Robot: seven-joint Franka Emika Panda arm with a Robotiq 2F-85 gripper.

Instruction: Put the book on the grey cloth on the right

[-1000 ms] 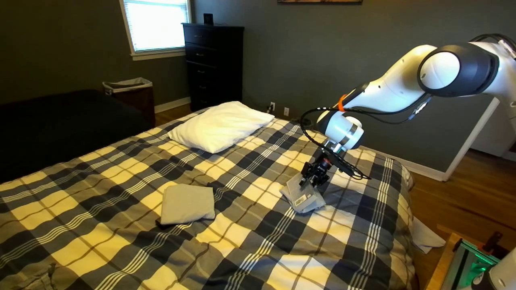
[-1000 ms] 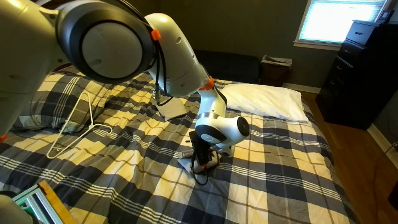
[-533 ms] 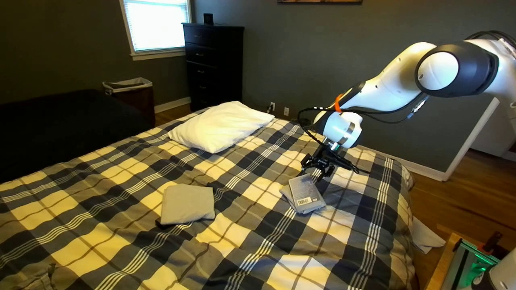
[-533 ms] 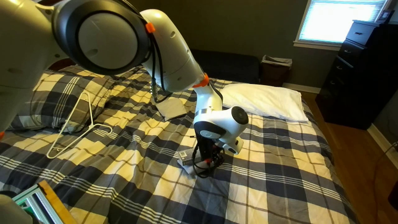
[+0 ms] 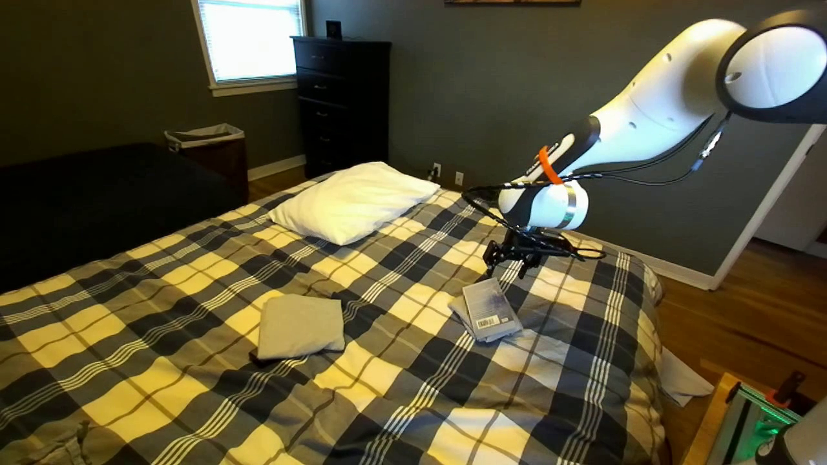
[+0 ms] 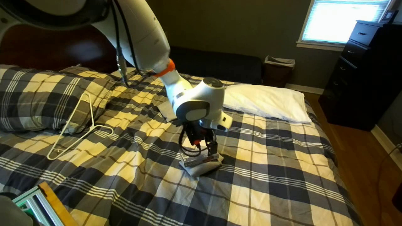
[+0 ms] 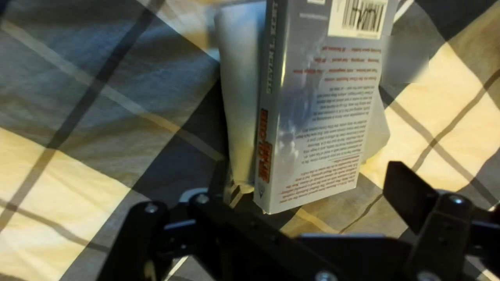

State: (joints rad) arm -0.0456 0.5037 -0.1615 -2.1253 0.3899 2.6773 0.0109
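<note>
1. Position. The book [image 5: 492, 309] lies with its back cover [image 7: 324, 117] uppermost on the grey cloth [image 6: 200, 169], which rests on the plaid bed [image 5: 400, 361].
2. Long axis, in an exterior view. It runs from the end nearest the gripper [image 5: 506, 272] downward and slightly rightward, with the barcode [image 5: 488, 321] at the end away from the gripper.
3. Long axis, in the wrist view. It stands close to vertical, its top leaning a little right; the print reads upside down, and the spine [image 7: 267, 117] forms the left edge. The grey cloth shows along both long sides.
4. Grip. The fingers [image 7: 408, 195] are set wide apart near the short end opposite the barcode, with gaps between them and the book's edges in the wrist view.
5. Surroundings. A second cloth [image 5: 301, 327], folded, lies well apart to the left of the book in an exterior view; a pillow [image 5: 355, 203] lies farther back.
</note>
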